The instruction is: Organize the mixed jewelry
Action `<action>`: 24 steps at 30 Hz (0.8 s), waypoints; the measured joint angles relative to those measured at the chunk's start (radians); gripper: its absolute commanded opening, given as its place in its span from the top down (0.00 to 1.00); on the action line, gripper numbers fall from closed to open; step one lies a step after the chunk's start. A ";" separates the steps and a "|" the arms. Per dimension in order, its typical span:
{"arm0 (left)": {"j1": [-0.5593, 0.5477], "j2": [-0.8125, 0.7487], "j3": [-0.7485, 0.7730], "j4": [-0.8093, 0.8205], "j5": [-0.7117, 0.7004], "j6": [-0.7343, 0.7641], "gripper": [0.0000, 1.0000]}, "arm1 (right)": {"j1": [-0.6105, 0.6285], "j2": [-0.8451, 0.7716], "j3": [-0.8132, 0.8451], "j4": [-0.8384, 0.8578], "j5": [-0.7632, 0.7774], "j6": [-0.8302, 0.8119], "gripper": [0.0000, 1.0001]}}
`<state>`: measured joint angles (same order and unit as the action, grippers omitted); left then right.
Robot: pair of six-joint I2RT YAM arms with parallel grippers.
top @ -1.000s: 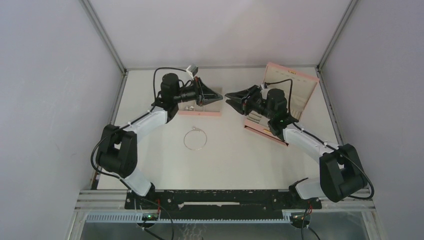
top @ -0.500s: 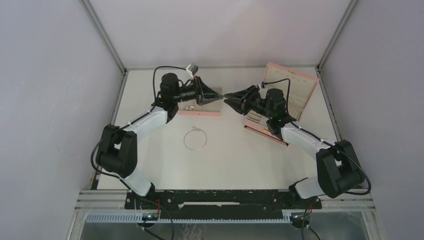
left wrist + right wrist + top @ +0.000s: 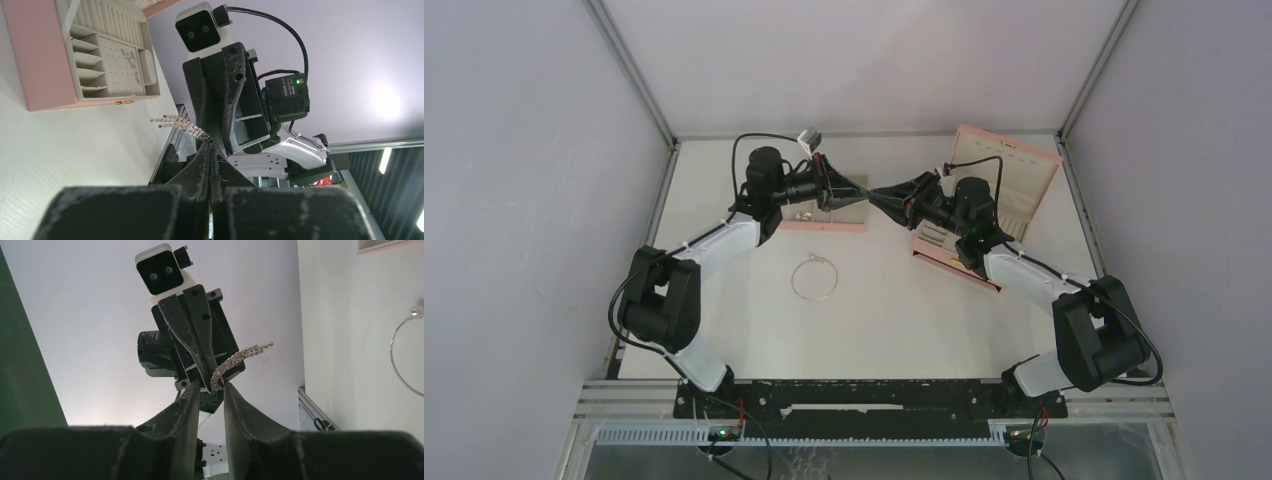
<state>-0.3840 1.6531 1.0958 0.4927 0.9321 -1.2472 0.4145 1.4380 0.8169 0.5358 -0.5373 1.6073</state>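
A short sparkling silver chain strand (image 3: pixel 179 124) hangs in the air, pinched at one end by my left gripper (image 3: pixel 211 145), which is shut on it. In the top view my left gripper (image 3: pixel 864 196) and right gripper (image 3: pixel 880 195) meet tip to tip above the table's far middle. My right gripper (image 3: pixel 212 388) is open by a narrow gap, its jaws on either side of the strand's (image 3: pixel 239 358) upper end. The thin silver wire hoop (image 3: pixel 814 278) lies flat on the table, also at the right edge of the right wrist view (image 3: pixel 404 356). Tiny silver pieces (image 3: pixel 801 214) lie on the pink tray (image 3: pixel 844 227).
The open pink box (image 3: pixel 952 258) stands at the right with its lid (image 3: pixel 1009 165) raised. The left wrist view shows its compartments (image 3: pixel 85 55) and small silver earrings (image 3: pixel 131 58) on its pad. Grey walls close in the table on three sides.
My right gripper has moved left to the left gripper's tip and narrowed its jaws around the strand. The left gripper has stayed put, holding the strand.
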 measured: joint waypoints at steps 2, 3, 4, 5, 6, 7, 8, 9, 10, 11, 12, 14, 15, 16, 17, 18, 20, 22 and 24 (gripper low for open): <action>0.000 0.000 0.000 0.000 0.000 0.000 1.00 | 0.000 0.001 0.000 0.000 0.000 0.000 0.67; 0.000 0.000 0.000 0.000 0.000 0.000 1.00 | 0.000 0.001 0.000 0.000 0.000 0.000 0.66; 0.000 0.000 0.000 0.000 0.000 0.000 1.00 | 0.000 0.002 0.000 0.000 0.000 0.000 0.66; 0.000 0.000 0.000 0.001 0.000 0.000 1.00 | -0.001 0.002 0.000 0.000 0.000 0.000 0.66; 0.000 0.000 0.000 0.001 0.001 0.000 1.00 | -0.001 0.002 0.000 0.000 0.000 0.000 0.66; 0.000 0.000 0.000 0.003 0.003 0.000 1.00 | -0.002 0.002 0.000 0.000 0.000 0.001 0.66; 0.000 0.000 0.000 0.007 0.006 0.000 1.00 | -0.003 0.002 0.000 0.000 0.000 0.001 0.66; 0.000 0.000 0.000 0.013 0.009 0.000 1.00 | -0.005 0.002 0.000 0.000 0.000 0.003 0.66; 0.000 0.000 0.000 0.023 0.013 0.000 1.00 | -0.008 0.002 0.000 0.000 0.000 0.004 0.66; 0.000 0.000 0.000 0.031 0.016 -0.001 1.00 | -0.010 0.002 0.000 0.000 0.000 0.005 0.66; 0.000 0.000 0.000 0.045 0.019 -0.001 1.00 | -0.013 0.002 0.000 0.000 0.000 0.005 0.66; 0.000 0.000 0.000 0.069 0.024 -0.002 1.00 | -0.017 0.002 0.000 0.002 0.000 0.008 0.67; 0.000 0.000 0.000 0.078 0.026 -0.002 1.00 | -0.018 0.002 0.000 0.003 0.000 0.008 0.67; 0.000 0.000 0.000 0.089 0.029 -0.002 1.00 | -0.019 0.002 0.000 0.005 0.000 0.009 0.68; 0.000 0.002 0.000 0.098 0.034 -0.002 1.00 | -0.020 0.002 0.000 0.007 0.000 0.011 0.68; 0.000 0.003 0.000 0.107 0.038 -0.003 1.00 | -0.020 0.002 0.000 0.010 0.000 0.012 0.68; 0.000 0.008 0.000 0.122 0.044 -0.003 1.00 | -0.021 0.002 0.000 0.015 0.000 0.015 0.68; 0.000 0.013 0.000 0.129 0.046 -0.003 1.00 | -0.021 0.002 0.000 0.018 0.000 0.016 0.68; 0.000 0.018 0.000 0.131 0.048 -0.006 1.00 | -0.021 0.002 0.000 0.023 -0.003 0.019 0.68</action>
<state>-0.3840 1.6707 1.0958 0.6239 0.9806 -1.2533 0.3939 1.4395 0.8169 0.5591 -0.5407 1.6260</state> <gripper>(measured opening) 0.004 0.322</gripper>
